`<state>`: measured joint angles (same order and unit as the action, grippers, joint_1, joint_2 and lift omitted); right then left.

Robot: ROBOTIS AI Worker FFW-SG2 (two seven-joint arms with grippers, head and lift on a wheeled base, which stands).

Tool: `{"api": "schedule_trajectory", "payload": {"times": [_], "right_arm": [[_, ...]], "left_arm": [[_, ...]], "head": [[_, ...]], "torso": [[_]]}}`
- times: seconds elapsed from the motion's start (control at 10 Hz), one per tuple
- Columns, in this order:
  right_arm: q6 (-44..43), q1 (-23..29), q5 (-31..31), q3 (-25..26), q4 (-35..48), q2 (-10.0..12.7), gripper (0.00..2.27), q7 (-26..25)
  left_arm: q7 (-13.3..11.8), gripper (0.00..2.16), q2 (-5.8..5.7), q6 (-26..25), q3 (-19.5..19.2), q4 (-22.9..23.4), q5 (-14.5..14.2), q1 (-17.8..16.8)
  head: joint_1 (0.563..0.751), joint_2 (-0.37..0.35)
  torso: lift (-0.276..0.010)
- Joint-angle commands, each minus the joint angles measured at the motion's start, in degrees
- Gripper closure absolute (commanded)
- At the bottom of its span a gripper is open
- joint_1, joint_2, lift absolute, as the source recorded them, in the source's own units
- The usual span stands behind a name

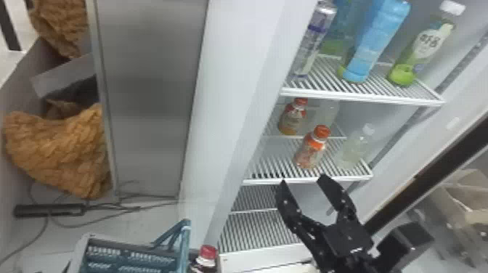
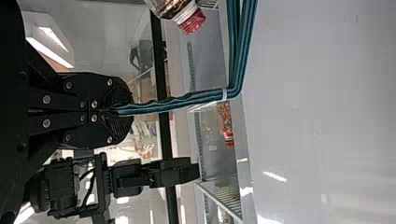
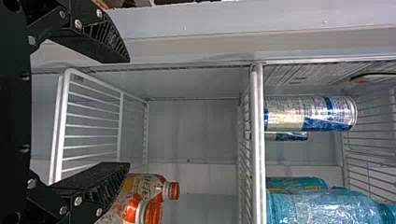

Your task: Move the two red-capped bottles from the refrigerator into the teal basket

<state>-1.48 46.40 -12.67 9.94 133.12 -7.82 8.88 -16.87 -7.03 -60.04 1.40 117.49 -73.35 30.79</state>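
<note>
Nearest, the left gripper is clamped on the handle of the teal basket, low at left. The right gripper, nearer the shelf, has empty, parted fingers. Ahead, the front bottle stands upright, right of their midline, so the reach probably needs a rightward shift first. The rear bottle stands farther back, slightly left.
</note>
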Motion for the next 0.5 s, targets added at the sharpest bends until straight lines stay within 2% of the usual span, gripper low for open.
{"api": "schedule_trajectory", "payload": {"times": [0.0, 0.4], "right_arm": [[0.77, 0.00, -0.13, 0.00, -0.02, -0.01, 0.25, 0.00], [7.94, -0.42, -0.36, -0.11, -1.71, -0.80, 0.25, 0.88]], "left_arm": [[0.00, 1.16, 0.00, -0.01, -0.03, 0.00, 0.00, 0.00], [0.00, 1.16, 0.00, -0.01, 0.09, 0.00, 0.00, -0.28]], "head": [[0.695, -0.350], [0.695, -0.350]], "torso": [[-0.224], [-0.224]]}}
